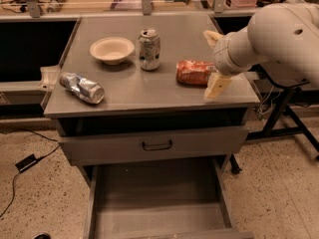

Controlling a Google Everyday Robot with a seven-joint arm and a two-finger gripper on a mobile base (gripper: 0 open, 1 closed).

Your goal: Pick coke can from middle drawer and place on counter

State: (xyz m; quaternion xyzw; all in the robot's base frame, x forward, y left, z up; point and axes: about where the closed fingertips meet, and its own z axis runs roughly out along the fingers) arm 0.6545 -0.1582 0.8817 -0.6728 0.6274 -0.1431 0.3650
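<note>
Showing the coke can (194,72) lying sideways on the tabletop (124,96), its right end just at the spread, empty tool (209,64). Risking a roll toward the front edge if clipped by a finger on retreat. Counting three cans with the patterned can (149,50) and silver can (81,87), one bowl (112,49), two drawers: middle drawer (159,203) pulled out, handled drawer (114,146) shut.

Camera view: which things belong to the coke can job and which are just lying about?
Job: coke can lying on counter; open middle drawer; gripper, open, beside the can.
Lying about: bowl; upright patterned can; silver can on its side.
</note>
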